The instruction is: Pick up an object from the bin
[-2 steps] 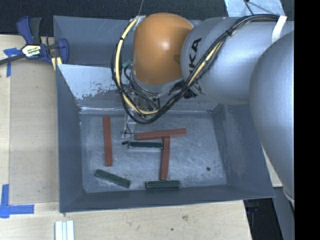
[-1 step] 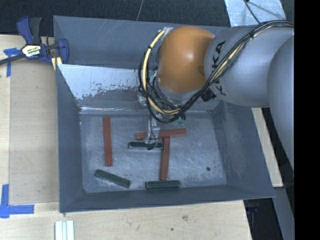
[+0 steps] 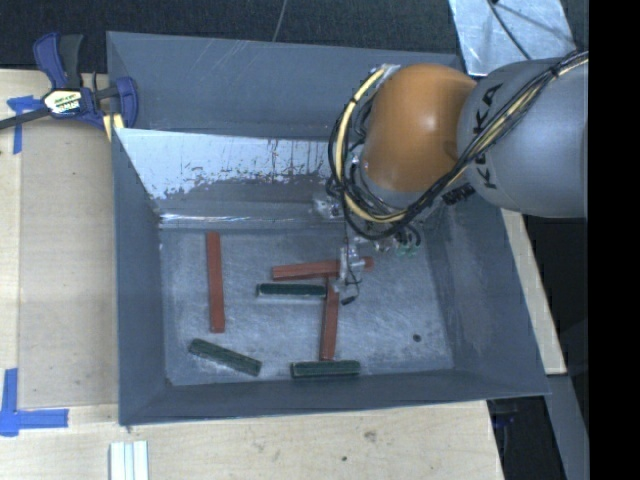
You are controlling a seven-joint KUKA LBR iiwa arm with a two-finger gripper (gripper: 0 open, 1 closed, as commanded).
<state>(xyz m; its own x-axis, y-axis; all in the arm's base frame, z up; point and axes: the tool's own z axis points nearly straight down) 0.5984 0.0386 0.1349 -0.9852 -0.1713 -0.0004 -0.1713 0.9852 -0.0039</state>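
— What is lying at the left of the bin point(image 3: 135, 268)?

— The left red stick point(image 3: 215, 283) is lying there, running up and down the view, well apart from the others. Below it, near the front wall, the left green stick point(image 3: 225, 358) is resting on the floor at a slant.

— And going towards the middle?

— The middle green stick point(image 3: 292, 290) is lying crosswise. Just above it the upper red stick point(image 3: 305, 269) is lying almost parallel. Whether those two are touching, I am not able to say. Near the front wall the front green stick point(image 3: 325, 369) is lying flat. The lower red stick point(image 3: 329, 333) is running from just above it up towards the right ends of the middle pair.

— Where is the gripper point(image 3: 350, 273) sitting?

— It is hanging low over the floor, right of centre. That is the spot where the right end of the upper red stick and the top end of the lower red stick are coming together. Which of the two it is over, I cannot tell.

— Is it clenched or released?

— I cannot tell. The gripper is showing as a small pale shape under the wrist, close against those stick ends.

— What is sitting at the right?

— The orange cover point(image 3: 420, 128), ringed by cables point(image 3: 345, 158), is sitting above the gripper. The grey arm point(image 3: 530, 138) is reaching in from the right, crossing over the bin's rim.
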